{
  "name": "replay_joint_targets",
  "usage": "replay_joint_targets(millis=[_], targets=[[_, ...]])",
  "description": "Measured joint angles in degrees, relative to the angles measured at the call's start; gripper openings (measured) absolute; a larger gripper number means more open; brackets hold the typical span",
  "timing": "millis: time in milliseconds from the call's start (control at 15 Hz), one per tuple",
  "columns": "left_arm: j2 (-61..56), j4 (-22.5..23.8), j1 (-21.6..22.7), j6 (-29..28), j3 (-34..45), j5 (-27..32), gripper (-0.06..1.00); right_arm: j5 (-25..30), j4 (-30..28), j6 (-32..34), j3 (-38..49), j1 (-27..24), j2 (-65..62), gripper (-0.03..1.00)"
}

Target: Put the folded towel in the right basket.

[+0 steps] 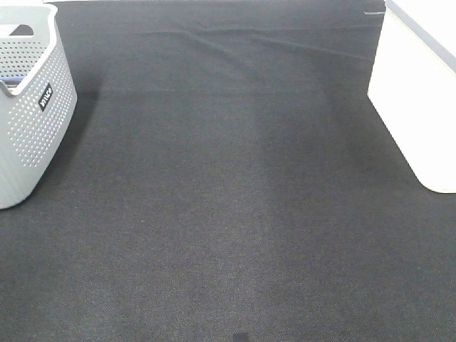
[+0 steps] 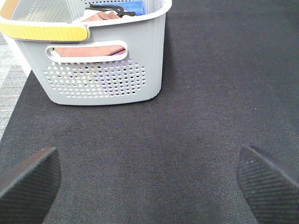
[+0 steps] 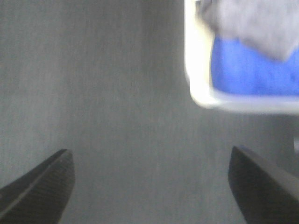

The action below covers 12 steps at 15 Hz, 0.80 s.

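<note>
Both claws, left [image 2: 149,179] and right [image 3: 149,184], gape empty; folded towels [image 2: 91,50] in the left basket [image 2: 105,70] look soft, light; pinching a folded edge should suit.

This looks like a lab test bench set up for laundry sorting. A dark mat [image 1: 228,214] covers the whole work surface, with a perforated grey basket [image 1: 32,121] at nine o'clock and a plain white bin [image 1: 417,100] at two o'clock. The basket holds folded cloths [image 2: 93,49], a household touch on a bare surface.
</note>
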Motion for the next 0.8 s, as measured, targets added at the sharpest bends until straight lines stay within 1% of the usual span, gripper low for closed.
replay_joint_targets(millis=[267, 333, 400, 667, 800], targets=[[0.0, 0.0, 0.0, 0.0, 0.0, 0.0, 0.97, 0.1, -0.2, 0.1, 13.6, 0.0, -16.3, 0.84], [0.0, 0.0, 0.0, 0.0, 0.0, 0.0, 0.97, 0.1, -0.2, 0.1, 13.6, 0.0, -16.3, 0.84], [0.0, 0.0, 0.0, 0.0, 0.0, 0.0, 0.97, 0.1, -1.2, 0.2, 19.8, 0.0, -22.7, 0.84], [0.0, 0.0, 0.0, 0.0, 0.0, 0.0, 0.97, 0.1, -5.2, 0.3, 35.4, 0.0, -40.0, 0.84], [0.0, 0.0, 0.0, 0.0, 0.0, 0.0, 0.97, -0.5, -5.7, 0.3, 41.7, 0.0, -48.4, 0.84]])
